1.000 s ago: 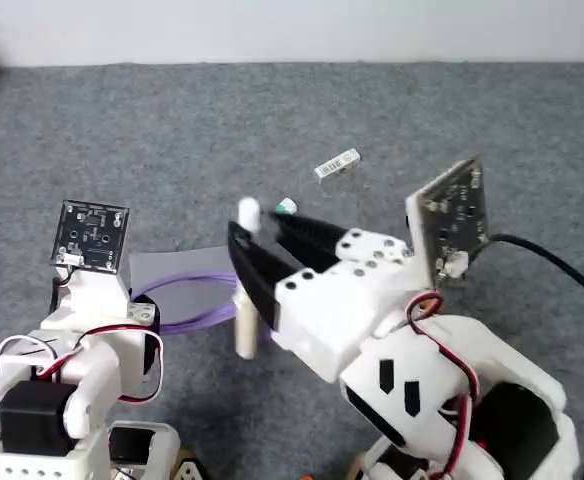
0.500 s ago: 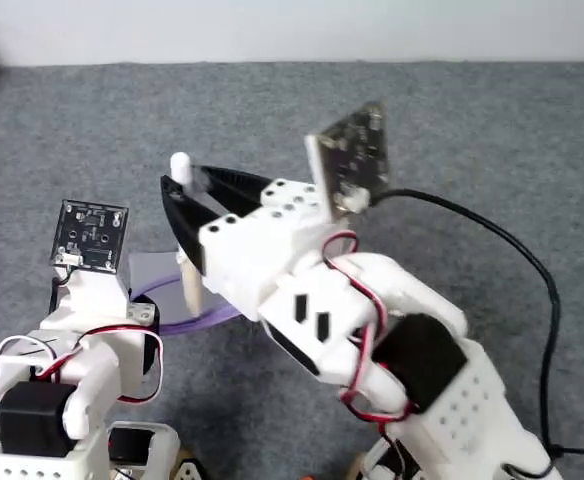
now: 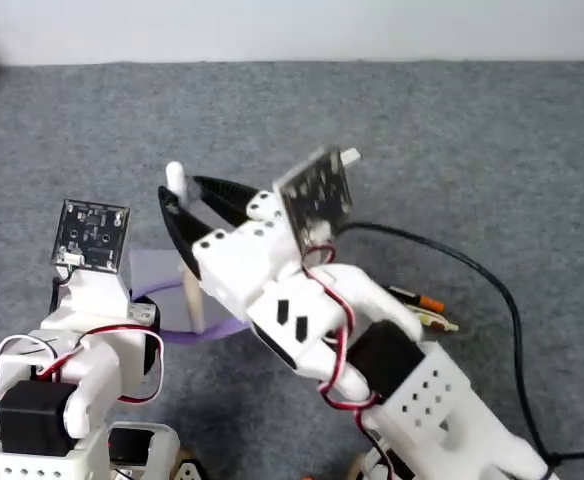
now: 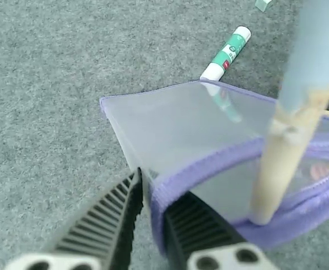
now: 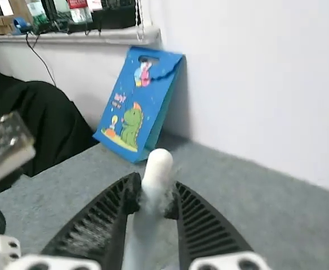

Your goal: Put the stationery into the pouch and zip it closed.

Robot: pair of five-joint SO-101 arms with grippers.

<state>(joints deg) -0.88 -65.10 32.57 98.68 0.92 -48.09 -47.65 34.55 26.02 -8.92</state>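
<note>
Between the jaws of the right gripper (image 3: 179, 190), a clamped cream white-capped pen (image 3: 192, 298) points down.
The left gripper (image 4: 151, 191) has its jaws pinched on the rim of the translucent purple-zipped pouch (image 4: 176, 124), holding it open.

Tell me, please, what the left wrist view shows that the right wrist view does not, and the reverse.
From the left wrist view: the left pincer shut on the purple edge of the translucent pouch, and a green-and-white glue stick lying on the grey carpet beyond it.
From the right wrist view: the right pincer shut just below the white top of its load, and a blue paper bag leaning against the wall.
In both: the pale stick, upright, and the grey carpet.
</note>
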